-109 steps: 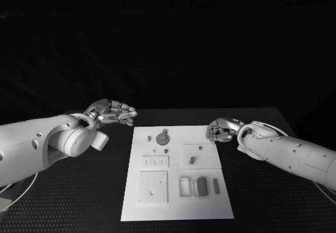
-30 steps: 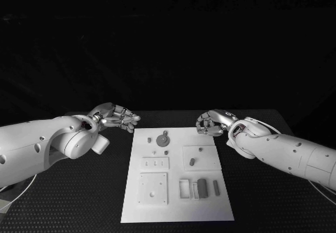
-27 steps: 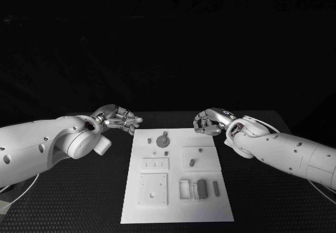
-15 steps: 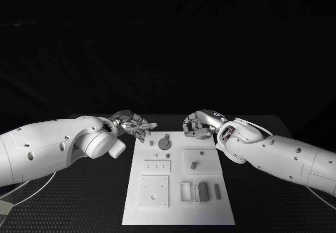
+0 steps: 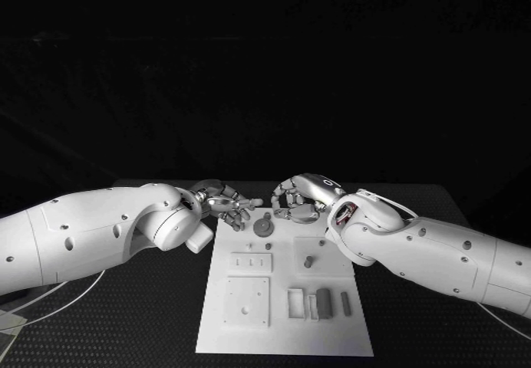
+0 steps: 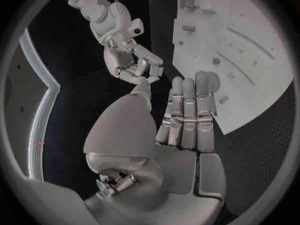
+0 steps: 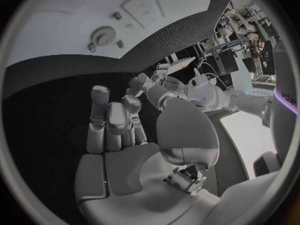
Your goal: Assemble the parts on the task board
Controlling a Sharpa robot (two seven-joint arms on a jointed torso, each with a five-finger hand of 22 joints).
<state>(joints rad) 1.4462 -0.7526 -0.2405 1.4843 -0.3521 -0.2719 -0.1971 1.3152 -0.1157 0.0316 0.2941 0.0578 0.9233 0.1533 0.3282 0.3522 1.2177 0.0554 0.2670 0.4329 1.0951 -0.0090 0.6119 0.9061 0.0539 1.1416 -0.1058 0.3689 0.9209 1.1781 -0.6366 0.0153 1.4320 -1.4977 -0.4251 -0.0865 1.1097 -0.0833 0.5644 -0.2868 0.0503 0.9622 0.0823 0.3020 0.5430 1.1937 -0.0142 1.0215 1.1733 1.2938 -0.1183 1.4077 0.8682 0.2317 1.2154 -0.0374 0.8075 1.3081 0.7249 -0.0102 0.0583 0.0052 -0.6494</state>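
Gear point(image 5: 263, 227) lies on task board point(image 5: 277, 330) between both hands.

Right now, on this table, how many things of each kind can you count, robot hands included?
Robot hands: 2, left robot hand and right robot hand
White task board: 1
Round grey gear: 1
Long grey bars: 2, dark bar and slim bar
Total: 6; the smaller grey pieces are too small to count.

Task board point(image 5: 282, 337) far edge behind both hands' fingers.
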